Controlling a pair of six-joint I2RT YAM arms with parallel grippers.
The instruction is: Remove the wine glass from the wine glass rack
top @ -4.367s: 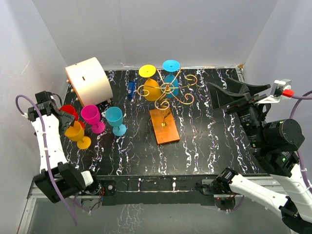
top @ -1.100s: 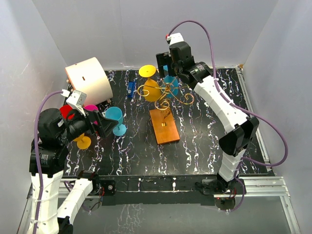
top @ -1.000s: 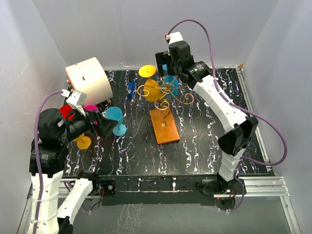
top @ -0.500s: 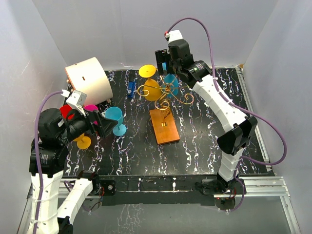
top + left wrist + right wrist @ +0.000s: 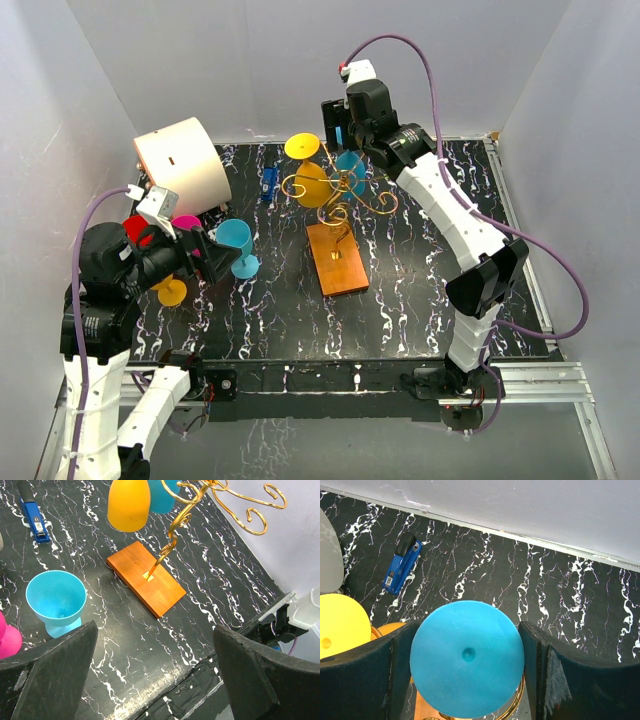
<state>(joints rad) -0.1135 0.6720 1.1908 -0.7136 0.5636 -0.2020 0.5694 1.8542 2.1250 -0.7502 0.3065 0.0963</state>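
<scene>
The worktop (image 5: 420, 290) is showing a black surface streaked with white veins, like marble, and plain white walls (image 5: 250, 60) are closing it in at 9, 12 and 3 o'clock. A silver metal rail (image 5: 540, 375) is running along its edge at 6 o'clock.

The rack (image 5: 337, 255) is standing near the middle, a little toward 12 o'clock, with its gold wire curls spreading above its orange-brown wooden base (image 5: 150, 582). A blue wine glass (image 5: 466, 657) is hanging upside down from the rack on the 12 o'clock side. A yellow glass (image 5: 302, 146) is hanging the same way just beside it toward 10 o'clock.

The right claw (image 5: 340, 128) is reaching over the rack from 3 o'clock. Its fingers (image 5: 365, 680) are standing on either side of the blue glass's round foot, right at the rim. I cannot tell whether they are pressing on it.

The left claw (image 5: 155, 627) is hovering at 8 o'clock, released, with nothing between its jaws.

At 9 o'clock, a blue cup (image 5: 238, 245), a pink cup (image 5: 185, 222), a red cup (image 5: 138, 228) and an orange cup (image 5: 170, 290) are standing upright on the worktop. A cream drum (image 5: 182, 165) is lying on its side at 10 o'clock. A blue stapler (image 5: 268, 183) is lying between the drum and the rack.
</scene>
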